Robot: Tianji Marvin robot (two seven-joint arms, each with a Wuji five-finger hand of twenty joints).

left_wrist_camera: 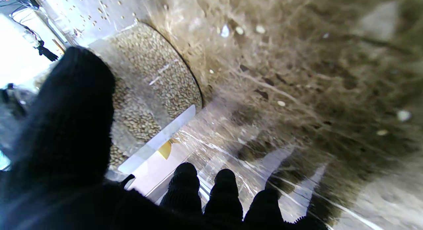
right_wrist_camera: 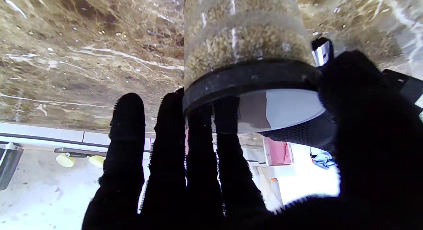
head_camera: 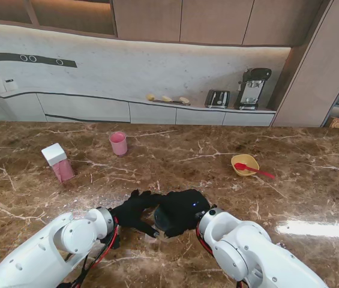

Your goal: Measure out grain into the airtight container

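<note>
Polished stone, clear plastic, knit black gloves

We see a glossy brown marble table (head_camera: 175, 150) with pale veins. On it, the container (right_wrist_camera: 243, 35) has a clear, smooth wall showing matt tan grain, and a matt black lid rim (right_wrist_camera: 248, 79) with a shiny flat face. Our left hand (head_camera: 134, 211) and right hand (head_camera: 181, 211) wear fuzzy black cloth; the arm shells look smooth white plastic.

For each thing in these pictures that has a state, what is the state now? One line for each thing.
airtight container: upright, holds grain, black lid on.
left hand: fingers wide open around the container, not gripping it.
right hand: over the lid, fingers around its rim.
pink cup: upright, apart.
yellow bowl: upright, red spoon resting in it.
pink box: upright, white cap on.
</note>
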